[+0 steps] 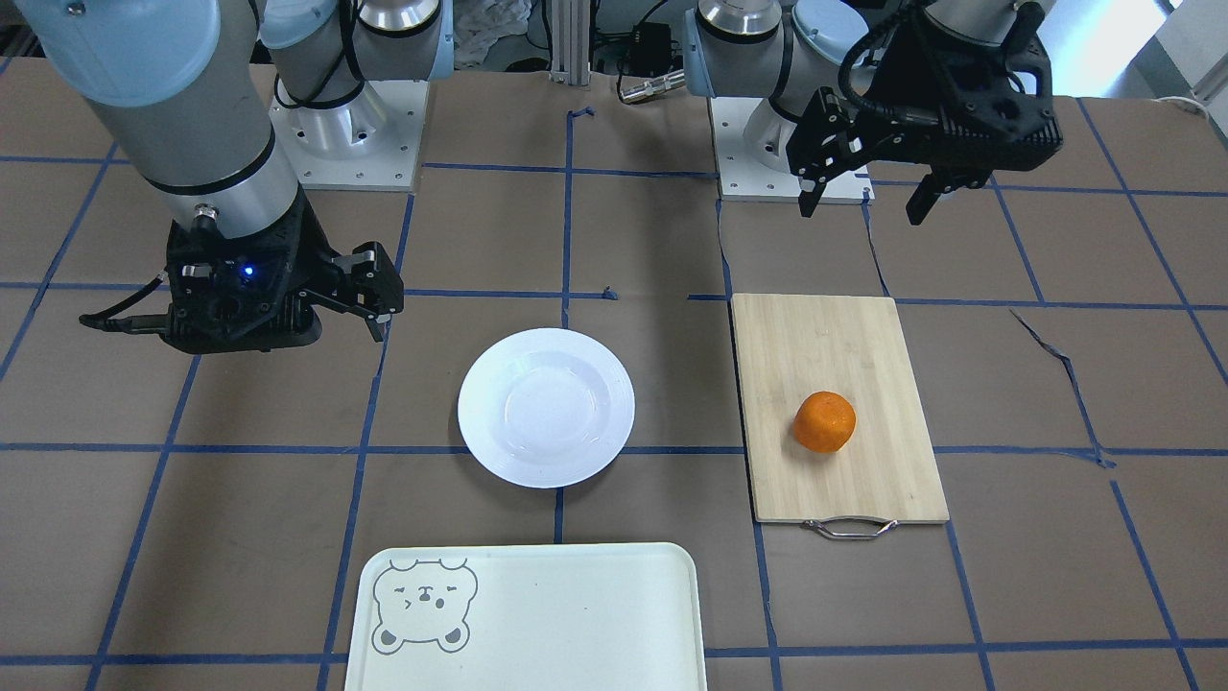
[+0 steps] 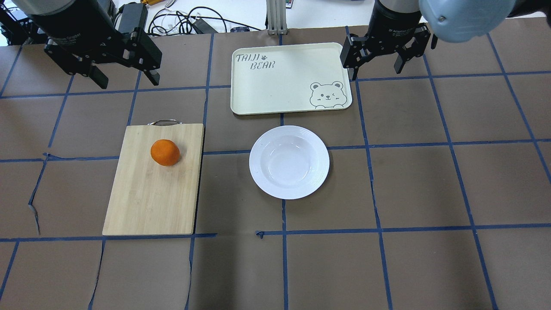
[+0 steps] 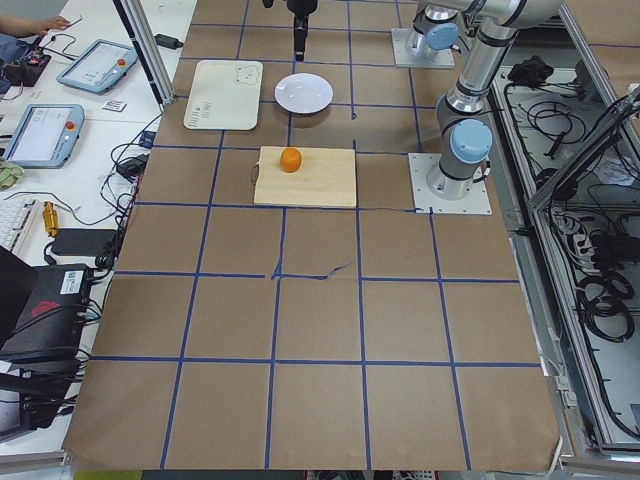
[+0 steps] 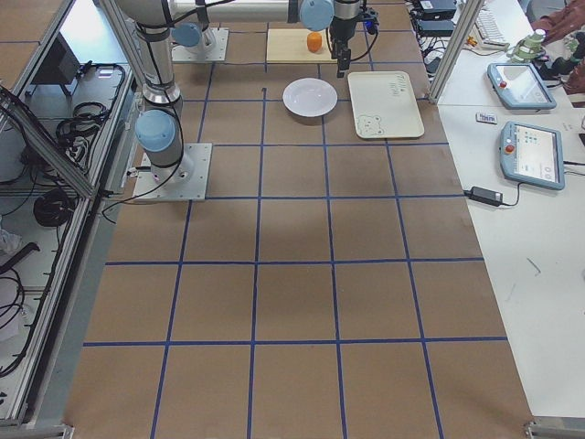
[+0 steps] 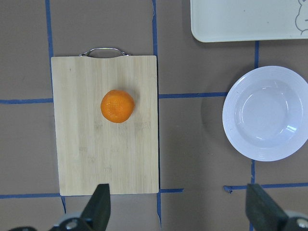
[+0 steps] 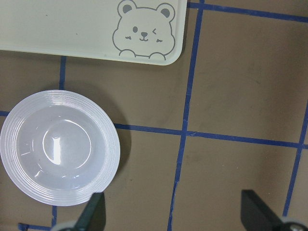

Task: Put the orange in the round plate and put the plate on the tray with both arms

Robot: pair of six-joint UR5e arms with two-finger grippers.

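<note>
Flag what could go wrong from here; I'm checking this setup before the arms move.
The small round bright-orange fruit rests loose on the bamboo cutting board; an off-centre pinch by the open left gripper might roll it away. The glossy white round plate lies flat on the table, so its smooth low rim may slip in a two-arm lift.

Bright even overhead light, soft shadows, glare on round plate (image 2: 289,162)

Bamboo cutting board (image 2: 148,193) with metal handle (image 2: 164,122) on blue-taped table (image 2: 430,181).
</note>
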